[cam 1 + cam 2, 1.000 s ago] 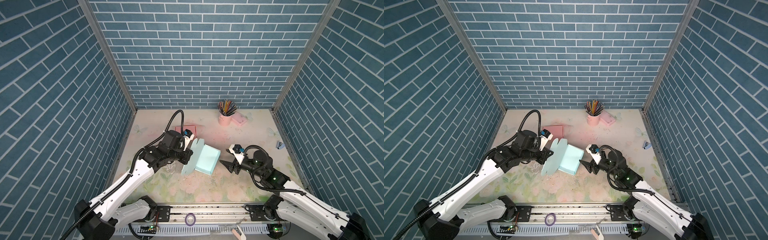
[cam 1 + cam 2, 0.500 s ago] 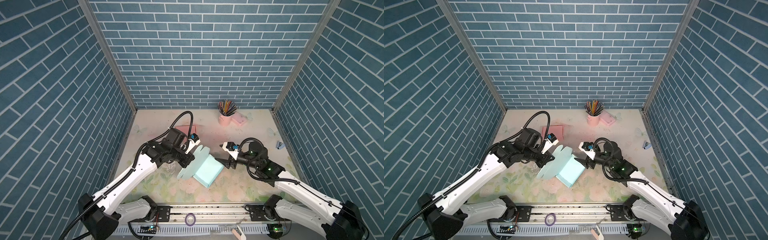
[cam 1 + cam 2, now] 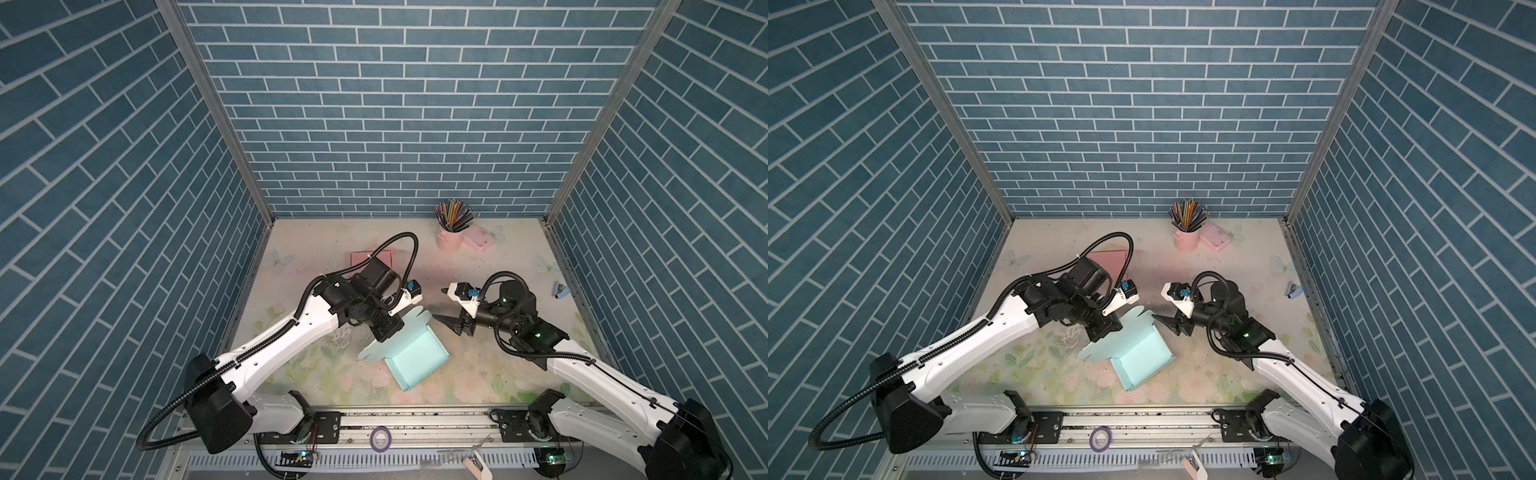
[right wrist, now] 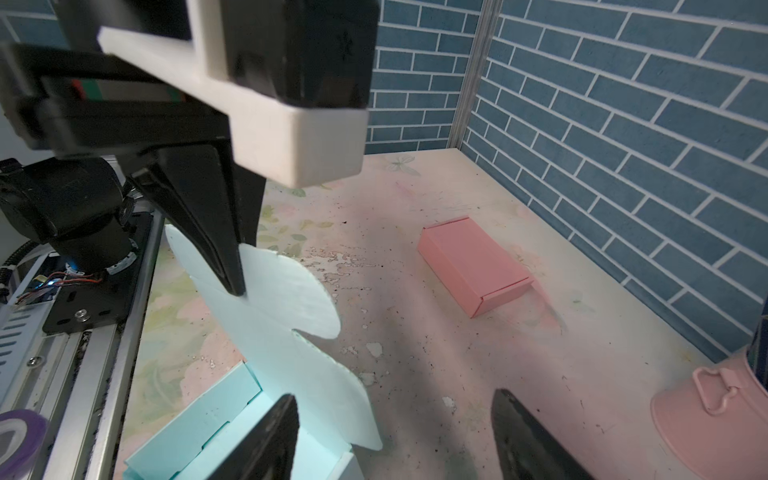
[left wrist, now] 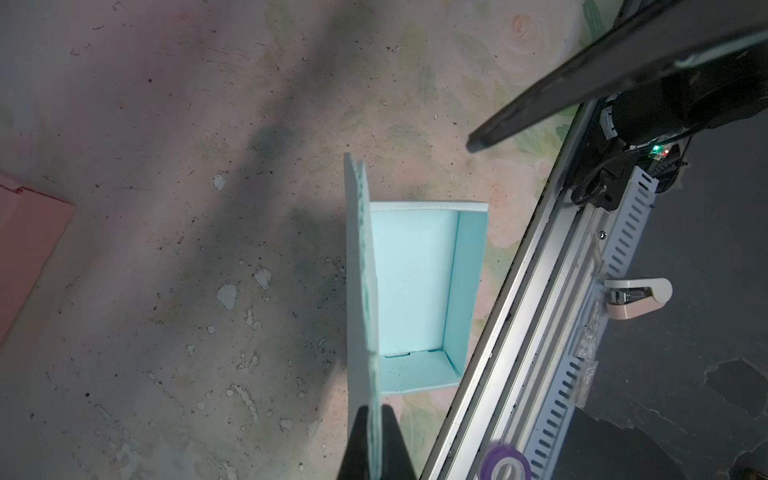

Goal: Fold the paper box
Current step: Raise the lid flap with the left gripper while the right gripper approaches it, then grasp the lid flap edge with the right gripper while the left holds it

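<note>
The teal paper box (image 3: 419, 359) (image 3: 1142, 357) sits open side up on the tabletop (image 3: 478, 374), in the near middle, close to the front rail (image 3: 415, 419). In both top views its long axis runs on a slant from near-left to far-right. Its lid flap (image 3: 401, 332) (image 4: 291, 332) rises from the long side that faces the left arm and stands almost upright, its lobed ears sticking out sideways at its two ends.

The left gripper (image 3: 384, 334) (image 5: 372, 440) is clamped flat on the edge of that lid flap. The right gripper (image 3: 446, 324) (image 4: 399, 436) is spread wide and holds nothing. It hangs just beside the far end of the lid, and I cannot tell whether a finger touches the paper.

A second ago the box lay farther from the rail with its long axis nearly front to back. It has since swung round and come nearer, with the left gripper keeping its pinch. The right gripper now sits off the box's far-right corner instead of along its side.

A closed pink box (image 3: 370, 259) (image 4: 473, 266) lies behind the left arm, partly hidden by it. A pink cup of coloured pencils (image 3: 451, 239) stands near the back wall. A purple tape roll (image 3: 381, 437) rests on the rail. None of these is close to the teal box.
</note>
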Robot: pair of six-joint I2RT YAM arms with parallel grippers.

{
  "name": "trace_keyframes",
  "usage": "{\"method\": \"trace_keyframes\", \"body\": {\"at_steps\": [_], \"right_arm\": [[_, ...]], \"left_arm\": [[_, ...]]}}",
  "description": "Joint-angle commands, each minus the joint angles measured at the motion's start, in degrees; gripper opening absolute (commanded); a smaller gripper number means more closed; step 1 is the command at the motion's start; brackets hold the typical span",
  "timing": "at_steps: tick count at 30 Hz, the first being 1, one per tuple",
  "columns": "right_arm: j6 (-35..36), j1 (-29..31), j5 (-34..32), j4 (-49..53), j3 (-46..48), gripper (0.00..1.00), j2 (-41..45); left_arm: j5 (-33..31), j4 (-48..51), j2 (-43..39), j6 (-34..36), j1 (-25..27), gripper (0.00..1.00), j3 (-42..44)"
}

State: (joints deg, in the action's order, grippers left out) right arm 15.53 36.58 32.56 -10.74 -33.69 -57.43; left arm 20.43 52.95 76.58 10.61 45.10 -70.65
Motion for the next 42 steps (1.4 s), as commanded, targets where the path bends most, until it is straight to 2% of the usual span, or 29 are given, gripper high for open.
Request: {"method": "trace_keyframes", "body": {"at_steps": [1, 9, 18, 23, 30, 42], "right_arm": [[3.59, -0.30, 5.22, 0.43, -1.20, 0.74, -2.27], [4.95, -0.33, 10.60, 2.74, -4.52, 0.71, -11.31], [4.14, -0.28, 11.97, 2.39, -4.67, 0.67, -11.89], [3.81, 0.20, 13.15, 2.66, -5.59, 0.53, -13.45], [4.01, 0.74, 13.59, 3.42, -6.29, 0.48, -14.76], [4.72, 1.04, 13.37, 5.56, -7.42, 0.30, -16.05]], "left_arm": [[-0.36, 2.99, 1.51, 3.09, 0.94, 0.01, -1.27], [-0.91, 4.00, 1.93, 3.99, 1.39, 0.01, -3.49], [-2.07, 4.26, 2.68, 4.24, 1.57, 0.02, -4.35], [-4.40, 5.13, 3.78, 4.46, 2.31, 0.02, -5.67], [-5.99, 5.25, 4.54, 4.95, 3.08, 0.02, -6.78], [-9.24, 4.10, 3.94, 4.70, 3.15, 0.05, -7.39]]}}
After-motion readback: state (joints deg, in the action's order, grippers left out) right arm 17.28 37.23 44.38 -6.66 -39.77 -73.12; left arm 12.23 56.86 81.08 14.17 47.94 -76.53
